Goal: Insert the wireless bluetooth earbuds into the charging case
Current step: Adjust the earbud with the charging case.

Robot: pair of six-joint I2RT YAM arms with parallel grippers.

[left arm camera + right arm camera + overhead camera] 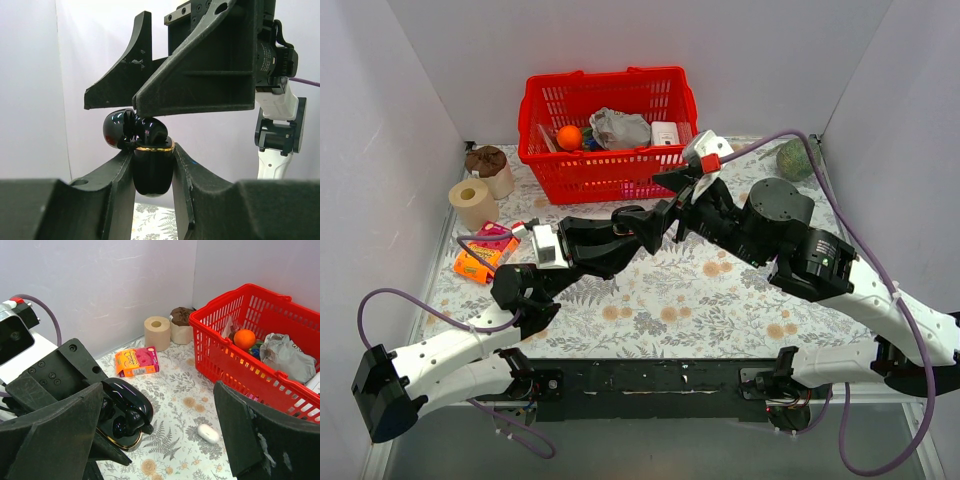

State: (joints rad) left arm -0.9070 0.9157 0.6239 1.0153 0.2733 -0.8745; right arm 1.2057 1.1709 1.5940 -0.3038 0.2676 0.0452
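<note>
My left gripper (152, 172) is clenching the open case (127, 399). My released right gripper (157, 440) is seating an earbud (152, 131) under its fingertip, and next I'm judging a gentle downward press.

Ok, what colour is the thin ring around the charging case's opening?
Gold, set against the glossy black charging case. The left wrist view shows it best.

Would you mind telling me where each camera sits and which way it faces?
Top external: above and behind the robot, looking down at the table and red basket; left arm and right arm show.
Left wrist: looking level along its own fingers at the charging case they clamp; right gripper above it.
Right wrist: looking down between its own open fingers at the case, toward the basket.
Shared: both wrist views show the charging case, lid open.
</note>
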